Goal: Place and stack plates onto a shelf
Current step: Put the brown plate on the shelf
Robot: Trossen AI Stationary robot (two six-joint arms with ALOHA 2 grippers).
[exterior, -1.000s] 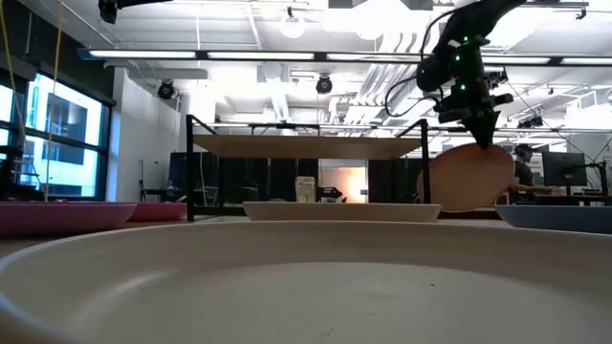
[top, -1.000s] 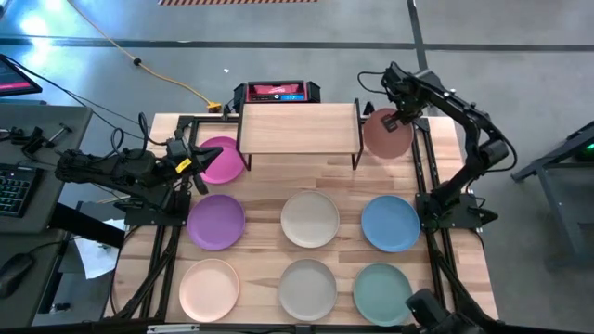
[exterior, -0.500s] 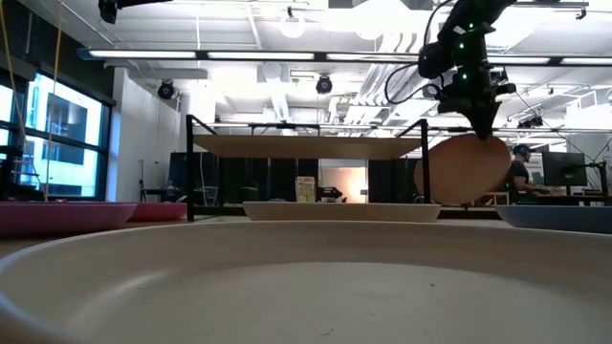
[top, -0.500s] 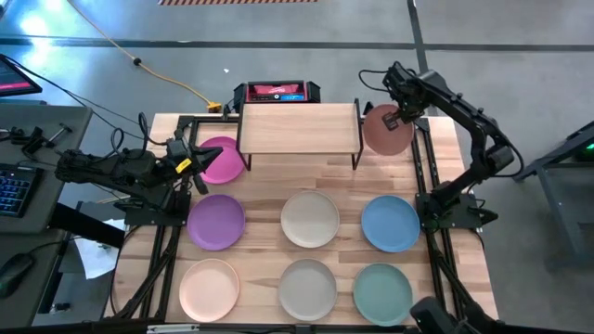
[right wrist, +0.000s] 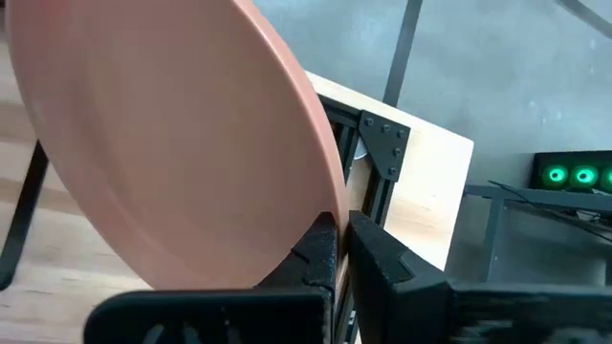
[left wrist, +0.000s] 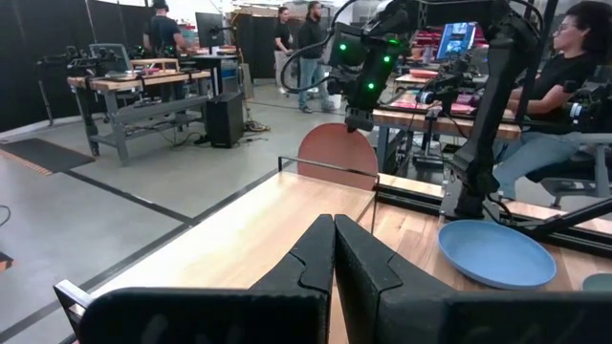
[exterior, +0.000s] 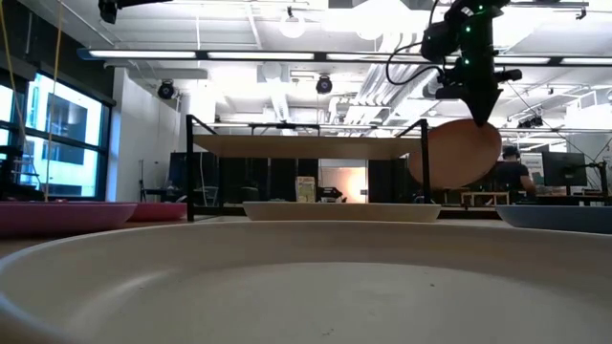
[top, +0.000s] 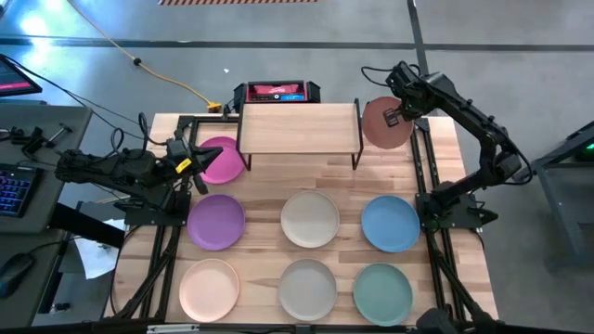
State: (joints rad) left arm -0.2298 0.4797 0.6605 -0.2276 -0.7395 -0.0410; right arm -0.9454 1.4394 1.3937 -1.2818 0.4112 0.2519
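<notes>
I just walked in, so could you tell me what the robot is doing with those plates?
The right gripper holds a terracotta-pink plate by its rim, jaws shut, lifted off the table beside the shelf's right end. The shelf top is bare. The left gripper waits, shut, by the magenta plate. Six more plates lie on the table.

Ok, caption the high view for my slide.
Right gripper lifts a brown plate beside the shelf; seven plates wait on the table, left arm idle.
</notes>
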